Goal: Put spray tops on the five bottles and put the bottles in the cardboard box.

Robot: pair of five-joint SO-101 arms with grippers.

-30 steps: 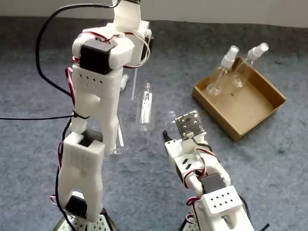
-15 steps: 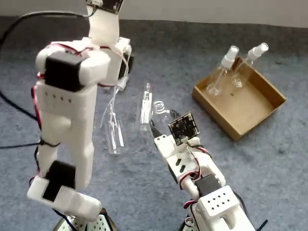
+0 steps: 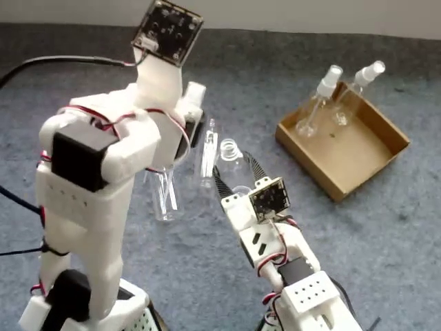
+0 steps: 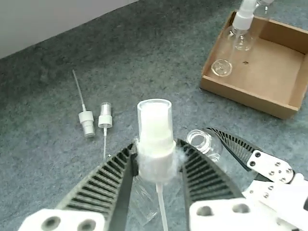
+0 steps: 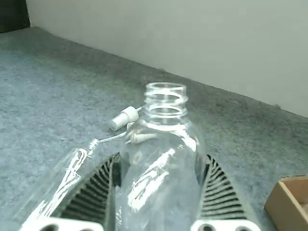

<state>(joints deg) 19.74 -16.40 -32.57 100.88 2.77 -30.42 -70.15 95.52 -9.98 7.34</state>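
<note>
Spray top (image 4: 155, 137) is sitting clamped btwn the ribbed jaws of the left gripper (image 4: 156, 150), cap end up, w/ its thin dip tube (image 4: 161, 214) hanging down below them. Right gripper (image 5: 161, 166) is squeezing an open bottle (image 5: 161, 144) round the body, mouth pointing up, nothing fitted on it.

In the high view the spray top (image 3: 194, 95) is hanging just beside the bottle (image 3: 231, 153), on the side away from the cardboard box (image 3: 329, 181). It looks higher, and the two aren't touching. So the coming move is prob. turning on getting the tube tip over the mouth, w/ tube axis & bottle axis lined up, before lowering. Narrow mouth, floppy tube: a miss is looking easy.

Two capped bottles (image 3: 318, 96) are leaning in the box. Bare bottles (image 3: 208, 153) are lying on the table (image 3: 386, 241), w/ loose tops (image 4: 86, 121) nearby.
</note>
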